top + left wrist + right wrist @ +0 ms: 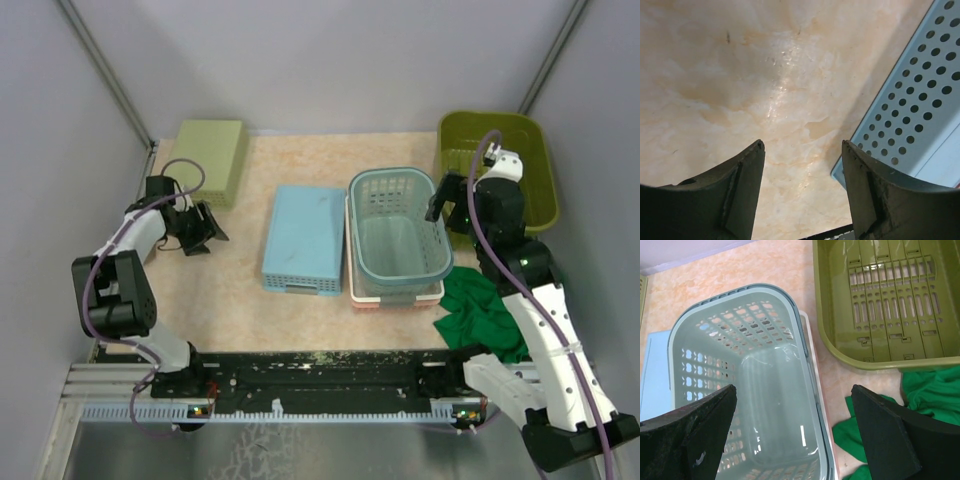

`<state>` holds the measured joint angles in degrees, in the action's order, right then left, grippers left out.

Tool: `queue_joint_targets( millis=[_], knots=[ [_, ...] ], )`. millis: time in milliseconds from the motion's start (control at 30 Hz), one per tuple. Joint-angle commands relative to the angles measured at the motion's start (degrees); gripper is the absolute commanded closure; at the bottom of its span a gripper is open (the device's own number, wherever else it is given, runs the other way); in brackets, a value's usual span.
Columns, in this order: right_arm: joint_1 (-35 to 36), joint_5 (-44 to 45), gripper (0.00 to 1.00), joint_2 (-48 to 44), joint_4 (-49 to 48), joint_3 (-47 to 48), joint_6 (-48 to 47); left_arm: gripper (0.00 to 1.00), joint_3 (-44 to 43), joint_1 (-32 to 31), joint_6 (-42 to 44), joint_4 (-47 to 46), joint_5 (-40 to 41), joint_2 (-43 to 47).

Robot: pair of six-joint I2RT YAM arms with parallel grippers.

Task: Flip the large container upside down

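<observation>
One large container (540,170) sits mouth up at the far right corner of the table (300,160). In the top view the right arm covers its near-left part, and the right wrist view cuts off its far side but shows the tub (880,300) and its slotted base plainly. Five bins can be counted in all: that tub, one teal basket (398,235), one blue tray (303,240) lying base up, one pale-green tray (208,160) at the far left, and one pinkish tray (400,300) hidden under the basket except for its rim. One green cloth (480,310) lies by the right arm, partly covered by it. Two grippers are in view. The right gripper (793,390) hangs over the gap between basket and tub, fingers spread wide and holding nothing. The left gripper (802,150) is likewise spread and unloaded, over bare table beside the blue tray's perforated edge (920,100).
</observation>
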<state>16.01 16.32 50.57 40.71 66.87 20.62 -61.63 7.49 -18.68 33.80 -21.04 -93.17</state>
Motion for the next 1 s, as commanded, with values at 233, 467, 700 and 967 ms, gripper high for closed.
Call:
queue_joint_targets(
  millis=[233, 467, 700, 967],
  knots=[
    [0.2, 0.0, 0.03, -2.1, -1.3, 2.1, 1.1, 0.22, -6.4, -1.6, 2.2, 6.0, 7.9, 11.9],
    [0.1, -2.4, 0.03, -1.3, -2.4, 1.5, 2.2, 0.17, -17.3, -21.4, -2.5, 3.5, 15.1, 8.5],
    [0.2, -1.2, 0.03, -3.0, -0.2, 1.3, 2.1, 0.16, -28.1, -29.2, -6.0, -1.8, 12.7, -5.3],
    [0.2, 0.6, 0.03, -5.0, 2.6, 2.2, 2.6, 0.14, -51.1, -30.9, -7.1, -2.3, 13.3, -26.2]
  ],
)
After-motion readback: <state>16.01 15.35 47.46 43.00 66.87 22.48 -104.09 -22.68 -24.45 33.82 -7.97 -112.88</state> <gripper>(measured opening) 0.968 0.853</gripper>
